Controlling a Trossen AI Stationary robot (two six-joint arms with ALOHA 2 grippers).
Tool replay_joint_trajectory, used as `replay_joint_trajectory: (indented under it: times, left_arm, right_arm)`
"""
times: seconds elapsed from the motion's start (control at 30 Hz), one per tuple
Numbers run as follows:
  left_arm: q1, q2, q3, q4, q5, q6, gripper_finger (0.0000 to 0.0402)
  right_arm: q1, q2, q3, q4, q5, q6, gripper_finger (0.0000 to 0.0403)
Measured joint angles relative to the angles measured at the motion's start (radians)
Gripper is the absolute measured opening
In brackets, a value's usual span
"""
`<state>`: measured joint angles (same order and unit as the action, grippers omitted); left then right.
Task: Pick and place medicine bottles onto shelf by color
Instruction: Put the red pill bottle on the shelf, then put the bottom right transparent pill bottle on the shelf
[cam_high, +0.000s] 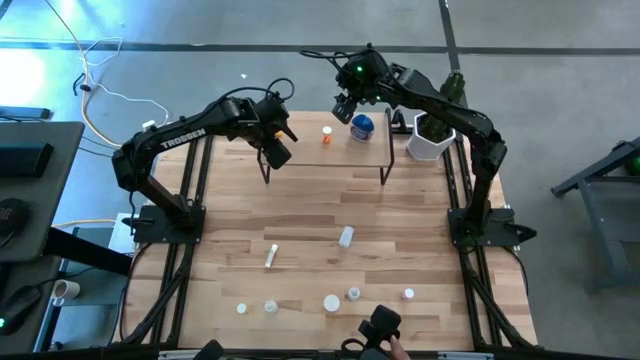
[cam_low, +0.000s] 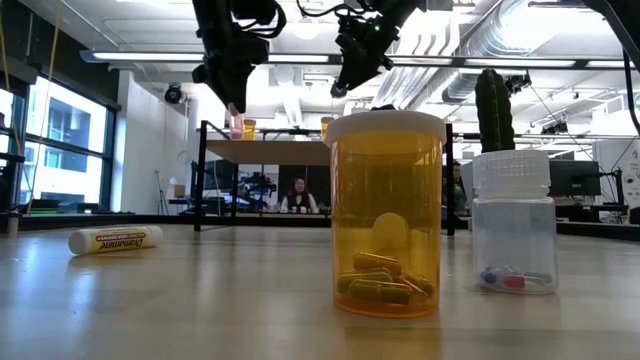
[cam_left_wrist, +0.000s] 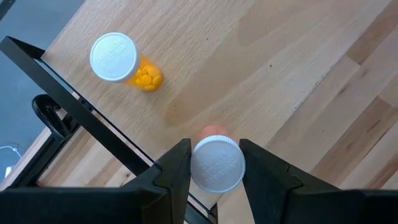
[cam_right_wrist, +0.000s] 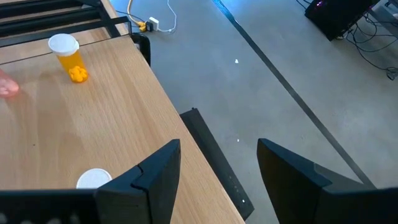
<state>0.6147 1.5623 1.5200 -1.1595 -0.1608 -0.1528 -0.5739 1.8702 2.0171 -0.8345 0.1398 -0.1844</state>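
High view: left gripper (cam_high: 277, 152) over the left end of the low light-wood shelf on black metal legs (cam_high: 300, 146), clenched on a small white-capped bottle with a pinkish body (cam_left_wrist: 217, 163), fingers (cam_left_wrist: 176, 167) on either side of the cap. Right gripper (cam_high: 345, 108) released, jaws apart and holding nothing, above the shelf's right end beside the round blue bottle (cam_high: 362, 126). Orange white-capped pill bottle (cam_high: 327, 133) upright at mid-shelf. Further small bottles scattered on the wooden tabletop (cam_high: 400, 210).

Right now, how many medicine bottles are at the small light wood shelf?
4: an orange white-capped bottle mid-shelf, a round blue bottle right of it, a pinkish white-capped bottle in the left fingers at the left end of the shelf, a white-capped bottle with yellow contents also at that end. The last is mostly hidden behind the left gripper in the high view.
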Motion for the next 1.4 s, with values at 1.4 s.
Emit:
replay_joint_trajectory:
  times: [1.4]
  left_arm:
    - [0.002, 0.023, 0.0, 0.005, 0.019, -0.011, 0.0206]
  right_arm:
    - [0.0, -0.051, 0.0, -0.002, 0.001, -0.026, 0.0204]
